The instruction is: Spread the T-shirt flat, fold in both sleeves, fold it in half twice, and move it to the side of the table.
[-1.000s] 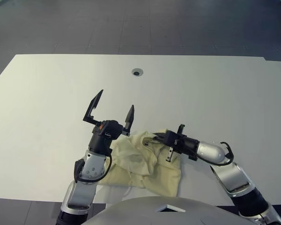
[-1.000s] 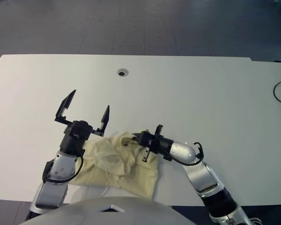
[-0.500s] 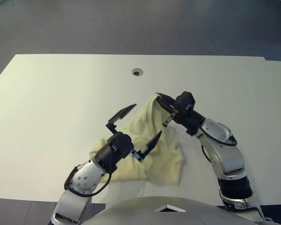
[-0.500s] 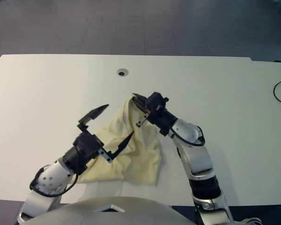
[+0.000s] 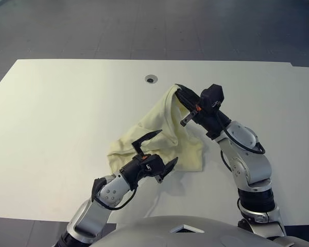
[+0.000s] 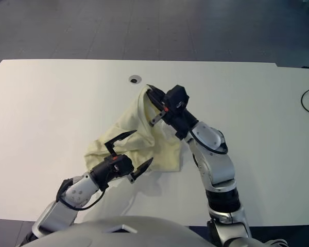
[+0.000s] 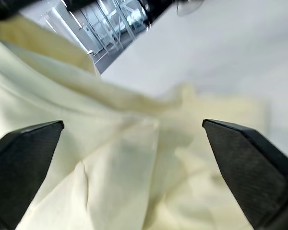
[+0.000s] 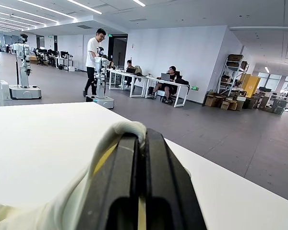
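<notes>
Slippage is the main risk: the right gripper [image 5: 180, 92] is clamped tight on only a small fold of the pale yellow T-shirt [image 5: 159, 121], held up above the middle of the counter [image 5: 67, 103], with the rest draping down in a crumpled heap toward the near left. The left gripper [image 5: 168, 146], jaws wide apart and empty, hovers at the heap's near edge. Closing there could catch several layers and twist the spread.

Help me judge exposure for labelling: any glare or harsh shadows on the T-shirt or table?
Left eye view: table evenly lit, no glare; T-shirt shows only soft fold shading. Right wrist view: ceiling lights bright, right gripper dark. Left wrist view: left gripper dark against the T-shirt.
</notes>
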Controlling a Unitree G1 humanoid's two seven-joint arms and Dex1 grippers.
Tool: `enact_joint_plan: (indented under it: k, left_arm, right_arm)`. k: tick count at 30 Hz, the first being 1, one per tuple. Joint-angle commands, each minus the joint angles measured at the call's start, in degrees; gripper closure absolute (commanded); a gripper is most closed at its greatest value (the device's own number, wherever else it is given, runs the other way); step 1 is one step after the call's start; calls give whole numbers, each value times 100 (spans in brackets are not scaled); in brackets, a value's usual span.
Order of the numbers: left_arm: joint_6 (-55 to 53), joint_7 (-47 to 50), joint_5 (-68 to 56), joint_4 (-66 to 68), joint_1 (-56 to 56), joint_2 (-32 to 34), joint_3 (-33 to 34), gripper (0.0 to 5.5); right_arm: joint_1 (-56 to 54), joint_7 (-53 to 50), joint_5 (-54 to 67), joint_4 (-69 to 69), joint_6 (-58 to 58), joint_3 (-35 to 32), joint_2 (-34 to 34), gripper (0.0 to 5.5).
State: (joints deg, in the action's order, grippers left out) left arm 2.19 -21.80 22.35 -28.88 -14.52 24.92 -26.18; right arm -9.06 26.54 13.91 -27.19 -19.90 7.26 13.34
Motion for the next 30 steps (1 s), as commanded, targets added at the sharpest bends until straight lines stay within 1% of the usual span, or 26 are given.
enact_joint_plan:
  k: [1, 6, 13, 21, 30]
  left_arm:
    - [183, 84, 333, 367, 400, -47, -19, 14]
    - [341, 67, 513, 679, 712, -132, -115, 14]
    - [469, -148, 668, 799, 917, -61, -190, 14]
    - [331, -352, 1100, 943, 1076, 163, -143, 140]
    - [234, -416, 1438, 1118, 1225, 124, -211, 300]
  right_arm:
    - [31, -23, 66, -135, -71, -42, 75, 550]
    - [101, -36, 33, -112, -74, -11, 113, 550]
    - [135, -53, -35, 15, -46, 28, 141, 550]
    - [160, -57, -63, 61, -32, 44, 135, 550]
    - [219, -59, -70, 37, -38, 73, 137, 550]
